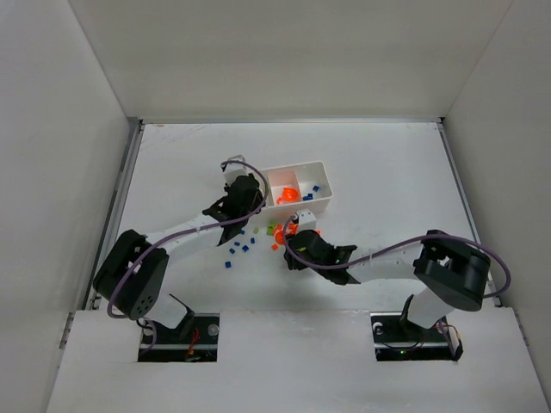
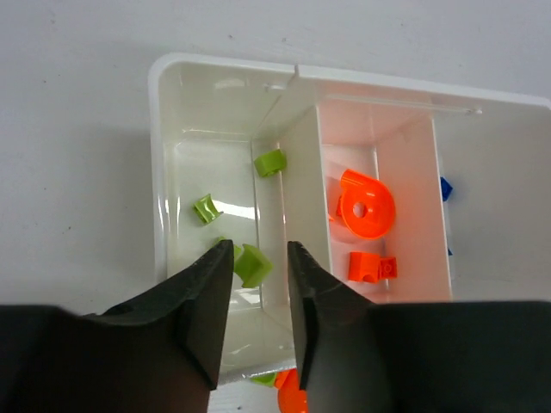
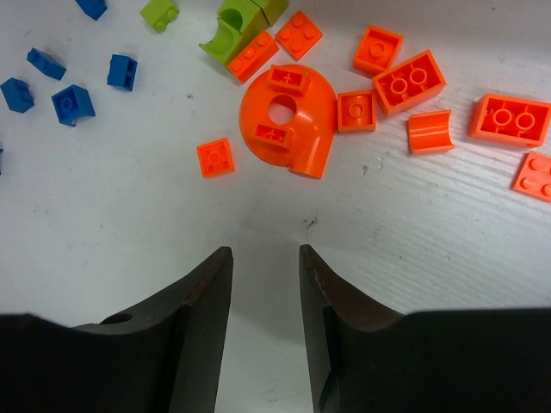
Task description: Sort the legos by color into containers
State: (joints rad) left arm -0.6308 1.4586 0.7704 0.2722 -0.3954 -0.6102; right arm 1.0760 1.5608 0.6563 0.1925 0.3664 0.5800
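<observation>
The white tray (image 2: 159,82) has three compartments. The left one (image 2: 207,155) holds lime green legos (image 2: 252,264), the middle one orange legos (image 2: 366,205), and the right one blue legos (image 2: 445,188). My left gripper (image 2: 260,254) is open and empty, hovering over the green compartment. My right gripper (image 3: 265,251) is open and empty just above the table, short of a loose orange round lego (image 3: 284,120) among several orange bricks (image 3: 408,82). Loose blue legos (image 3: 73,101) and green ones (image 3: 228,34) lie to its left.
In the top view the tray (image 1: 301,167) sits at mid-table, with the left gripper (image 1: 255,200) at its left end and the right gripper (image 1: 291,241) in front of it. Loose blue bricks (image 1: 237,249) lie between the arms. White walls enclose the table.
</observation>
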